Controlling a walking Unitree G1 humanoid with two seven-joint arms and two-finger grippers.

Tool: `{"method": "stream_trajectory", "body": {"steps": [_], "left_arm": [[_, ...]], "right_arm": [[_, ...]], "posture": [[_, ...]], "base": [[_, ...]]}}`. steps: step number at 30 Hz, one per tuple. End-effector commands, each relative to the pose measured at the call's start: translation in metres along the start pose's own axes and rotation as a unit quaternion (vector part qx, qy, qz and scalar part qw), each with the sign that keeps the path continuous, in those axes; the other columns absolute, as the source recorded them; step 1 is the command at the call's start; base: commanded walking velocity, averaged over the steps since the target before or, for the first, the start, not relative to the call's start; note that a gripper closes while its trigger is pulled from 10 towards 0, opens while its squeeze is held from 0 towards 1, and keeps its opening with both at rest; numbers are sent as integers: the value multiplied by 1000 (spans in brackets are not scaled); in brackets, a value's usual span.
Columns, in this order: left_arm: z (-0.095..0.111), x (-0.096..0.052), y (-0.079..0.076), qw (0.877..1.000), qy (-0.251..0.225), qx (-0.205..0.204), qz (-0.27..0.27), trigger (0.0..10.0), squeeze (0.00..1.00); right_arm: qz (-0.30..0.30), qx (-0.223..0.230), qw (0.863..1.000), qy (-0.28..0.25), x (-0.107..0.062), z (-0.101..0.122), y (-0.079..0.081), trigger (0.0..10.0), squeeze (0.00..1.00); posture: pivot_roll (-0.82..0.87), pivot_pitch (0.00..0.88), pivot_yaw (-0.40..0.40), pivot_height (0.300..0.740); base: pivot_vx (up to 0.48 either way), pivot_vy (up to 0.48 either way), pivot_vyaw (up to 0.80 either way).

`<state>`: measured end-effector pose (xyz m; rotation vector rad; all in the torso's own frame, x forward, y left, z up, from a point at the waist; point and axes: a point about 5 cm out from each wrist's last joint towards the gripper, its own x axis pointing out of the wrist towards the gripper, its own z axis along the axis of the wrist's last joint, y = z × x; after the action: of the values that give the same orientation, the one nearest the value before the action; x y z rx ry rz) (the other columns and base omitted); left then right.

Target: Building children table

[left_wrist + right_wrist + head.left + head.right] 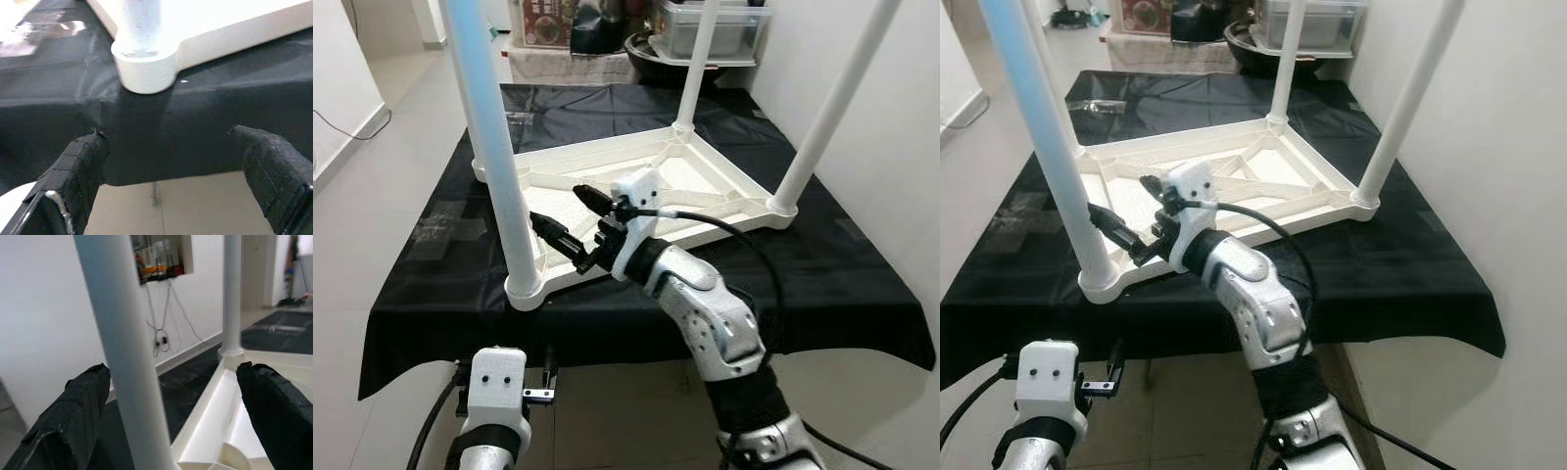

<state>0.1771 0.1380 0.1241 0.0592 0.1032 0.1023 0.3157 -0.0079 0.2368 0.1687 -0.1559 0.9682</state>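
Observation:
A white plastic children's table (705, 191) lies upside down on a black-covered table (842, 274), its white legs pointing up. The nearest leg (494, 147) stands in the front left corner socket (524, 289). My right gripper (558, 208) is open just right of that leg, low down, one finger close to it. In the right wrist view the leg (122, 352) rises between the fingers (78, 416), nearer one of them, without visible contact. My left gripper (167, 132) is open and empty, below the table's front edge, facing the corner socket (144, 68).
A clear plastic box (710, 29), a dark pan (656, 54) and a printed box (543, 22) crowd the far end. A white wall runs close along the right side. Tiled floor lies open to the left and in front.

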Motion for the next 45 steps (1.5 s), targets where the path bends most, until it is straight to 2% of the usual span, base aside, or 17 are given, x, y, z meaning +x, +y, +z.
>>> {"method": "stream_trajectory", "body": {"steps": [1,3,8,15,17,24,26,30,31,34,35,37,40,45], "left_arm": [[-1,-4,1,1000,4,2,5,10000,0],[-1,-4,1,1000,4,2,5,10000,0],[-1,-7,0,1000,7,-3,9,10000,0],[-1,-8,-2,1000,9,-7,9,10000,0],[-1,-9,-2,1000,9,-9,10,10000,0],[0,-9,-3,1000,7,-10,13,10000,0],[3,-10,3,1000,1,-13,28,10000,0],[3,-10,7,999,-1,-13,35,10000,0],[4,-12,14,999,-5,-10,45,10000,0],[4,-12,14,999,-5,-10,45,10000,0],[6,-16,21,999,-8,-5,52,10000,0],[6,-16,21,999,-8,-5,52,10000,0],[9,-25,32,997,-10,7,75,10000,0],[9,-30,37,996,-6,14,90,10000,0]], "right_arm": [[38,22,999,-14,14,1,17,10000,0],[38,22,999,-14,14,1,17,10000,0],[56,24,998,-25,25,2,34,10000,0],[60,20,997,-32,30,3,43,10000,0],[59,17,998,-30,35,2,50,10000,0],[51,12,998,-23,40,-1,54,10000,0],[31,12,999,-9,46,-7,53,10000,0],[24,12,1000,-4,49,-9,52,10000,0],[11,12,1000,1,54,-11,49,10000,0],[11,12,1000,1,54,-11,49,10000,0],[4,12,1000,3,59,-11,46,10000,0],[4,12,1000,3,59,-11,46,10000,0],[22,16,1000,-10,70,-2,45,10000,0],[51,21,998,-29,74,8,48,10000,0]], "posture": [[17,169,-85,734],[17,169,-85,734],[10,176,-91,734],[9,177,-98,734],[9,177,-98,734],[2,178,-103,734],[6,187,-112,734],[6,187,-112,734],[9,197,-126,734],[9,197,-126,734],[15,211,-135,734],[15,211,-135,734],[32,233,-160,734],[27,235,-159,734]], "base": [[0,0,0],[0,0,0],[0,0,0],[0,0,0],[0,0,0],[0,0,0],[0,0,0],[0,0,0],[0,0,0],[0,0,0],[0,0,0],[0,0,0],[0,0,0],[0,0,0]]}}
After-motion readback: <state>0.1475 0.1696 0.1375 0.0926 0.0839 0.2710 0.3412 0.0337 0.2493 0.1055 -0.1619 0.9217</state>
